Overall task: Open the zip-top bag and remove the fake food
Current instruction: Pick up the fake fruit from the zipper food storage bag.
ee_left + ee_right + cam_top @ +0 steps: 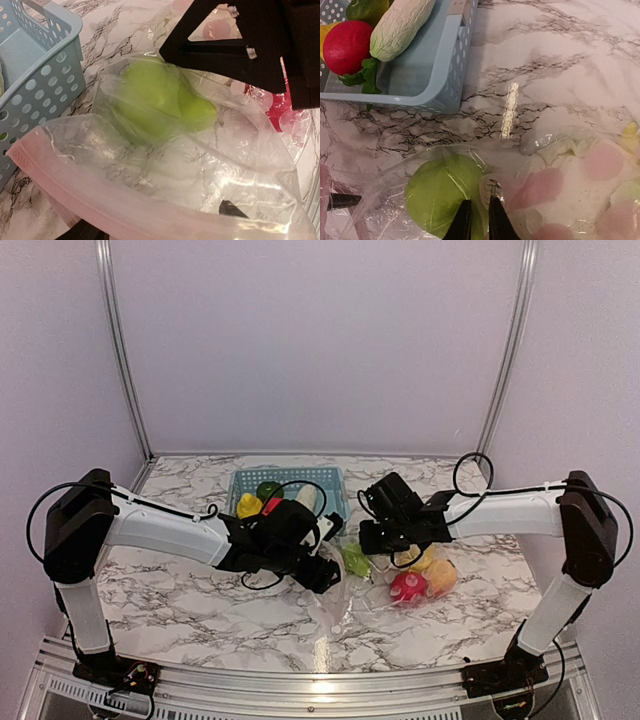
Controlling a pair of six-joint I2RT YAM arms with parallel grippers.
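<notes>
The clear zip-top bag (345, 592) lies on the marble between my two grippers, its pink zipper strip (100, 200) across the bottom of the left wrist view. A green piece of fake food (165, 100) (442, 192) sits inside near the mouth. Deeper in are a red piece (408, 587), an orange one (441, 577) and a yellow one (424, 560). My left gripper (322, 572) (157, 220) stands wide open at the bag's mouth, one fingertip (230, 207) showing through the plastic. My right gripper (385, 540) (479, 220) is shut on a fold of the bag's film beside the green piece.
A light blue slotted basket (330, 480) (445, 65) stands just behind the bag, holding a red piece (347, 45), a white ribbed vegetable (400, 22), a green one (268, 489) and a yellow one (248, 505). A pale strip (510, 110) of reflected light shows on the table.
</notes>
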